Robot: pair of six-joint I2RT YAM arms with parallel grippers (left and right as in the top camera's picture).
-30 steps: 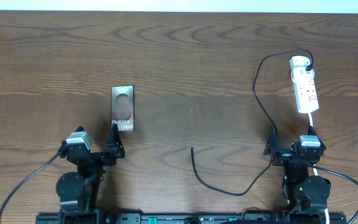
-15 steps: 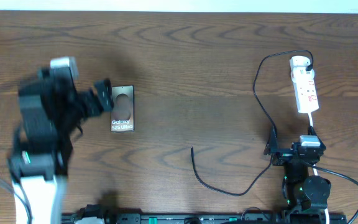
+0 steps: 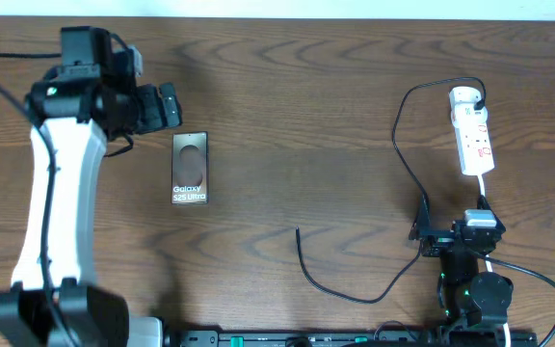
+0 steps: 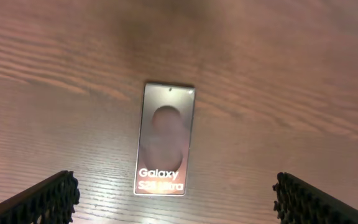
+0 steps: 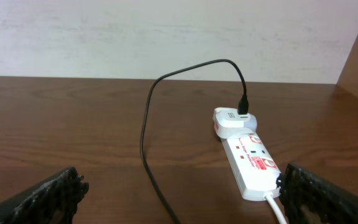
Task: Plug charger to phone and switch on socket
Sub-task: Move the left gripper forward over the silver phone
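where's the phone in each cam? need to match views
Overhead: phone left of centre, flat on the table.
Left wrist: phone mid-frame, long side running up the picture.
Right wrist: not in it.
Shared landmark: white Galaxy lettering at the phone's lower end, seen in overhead and left wrist.

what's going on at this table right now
The left pincer hovers open by the phone, holding nothing. The right pincer rests open near the front edge of the table. The charger is plugged into the socket, but its free tip lies on the wood, apart from the phone: not connected yet.
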